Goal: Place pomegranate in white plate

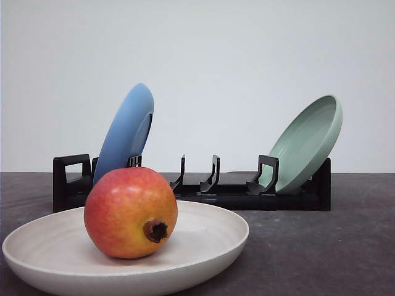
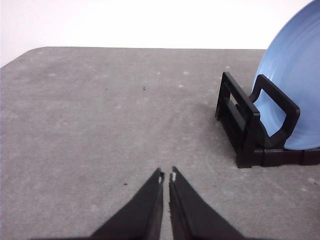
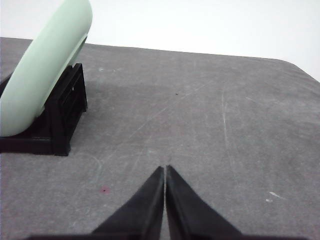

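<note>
The pomegranate (image 1: 130, 212), red with an orange blush and a dark crown tip facing the camera, rests inside the white plate (image 1: 222, 237) at the near left of the front view. The plate lies flat on the grey table. My left gripper (image 2: 166, 176) hovers over bare table, shut with only a hairline gap and nothing between its black fingers. My right gripper (image 3: 164, 168) is likewise shut and empty over bare table. Neither gripper touches the fruit or the plate.
A black dish rack (image 1: 210, 191) stands behind the plate. A blue plate (image 1: 126, 132) leans in its left end and a pale green plate (image 1: 308, 142) in its right end. The rack's ends appear in the wrist views (image 2: 245, 125) (image 3: 60, 120).
</note>
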